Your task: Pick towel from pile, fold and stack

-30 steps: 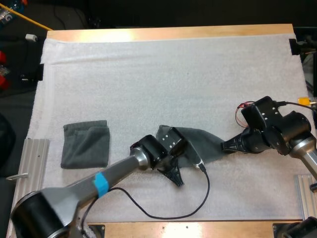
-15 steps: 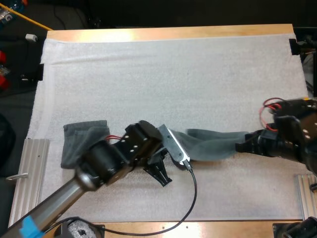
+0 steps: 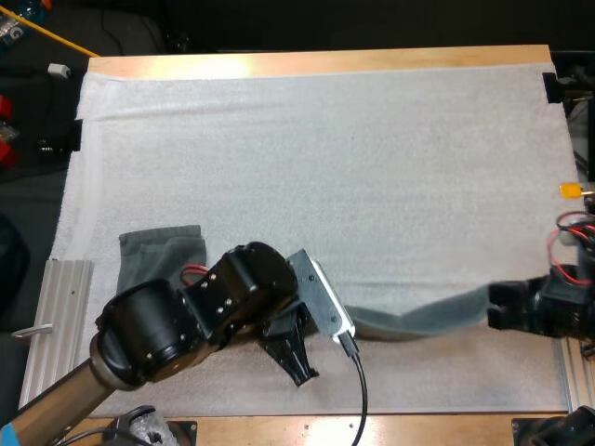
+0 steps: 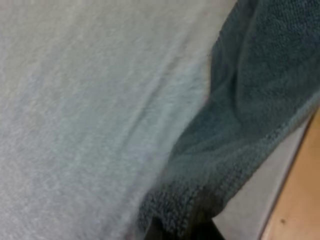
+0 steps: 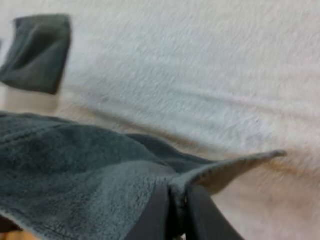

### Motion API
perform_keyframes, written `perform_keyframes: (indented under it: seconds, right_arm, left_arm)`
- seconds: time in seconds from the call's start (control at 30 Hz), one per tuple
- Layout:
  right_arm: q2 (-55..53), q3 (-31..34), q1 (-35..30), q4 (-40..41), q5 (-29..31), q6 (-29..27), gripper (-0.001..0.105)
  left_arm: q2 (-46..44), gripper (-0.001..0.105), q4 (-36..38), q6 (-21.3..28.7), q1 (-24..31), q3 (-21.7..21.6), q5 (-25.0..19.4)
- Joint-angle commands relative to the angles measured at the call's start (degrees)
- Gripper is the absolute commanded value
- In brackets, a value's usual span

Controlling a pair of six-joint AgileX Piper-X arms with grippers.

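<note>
High view: a grey-green towel [image 3: 418, 319] stretches across the lower right of the frame. The left gripper [image 3: 299, 370] and right gripper [image 3: 497, 316] each pinch an end. A folded towel [image 3: 153, 255] lies at lower left.

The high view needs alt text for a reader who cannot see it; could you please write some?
A dark grey-green towel is stretched between the left tool and the right tool along the near side of the white mat. A folded towel lies farther left, partly hidden by the left arm.
</note>
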Motion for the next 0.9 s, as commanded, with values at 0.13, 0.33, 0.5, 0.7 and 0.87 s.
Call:
perform_keyframes:
  seconds: [0.13, 0.33, 0.5, 0.7, 0.87]
  right_arm:
    - [-0.39, 0.65, -0.11, 1.72, -5.18, 0.38, 0.0]
    - [4.56, 9.77, -0.11, -8.91, -2.54, 0.4, 0.0]
    - [13.69, 13.6, -0.25, -21.45, -1.17, 1.86, 0.0]
    - [26.44, 13.72, -1.59, -31.68, 1.4, 5.05, 0.0]
    - [32.05, 13.72, -5.97, -39.91, 0.99, 10.41, 0.0]
  left_arm:
    - [-0.24, 0.0, 1.27, -0.53, -1.42, -0.14, -1.08]
    - [0.17, 0.0, -5.63, 3.62, 5.41, 7.08, -1.09]
    - [1.37, 0.0, -19.11, 7.72, 17.26, 15.09, 7.61]
    - [8.98, 0.0, -30.59, 8.98, 28.49, 17.96, 17.27]
    - [16.35, 0.0, -36.86, 8.98, 33.49, 17.87, 22.52]
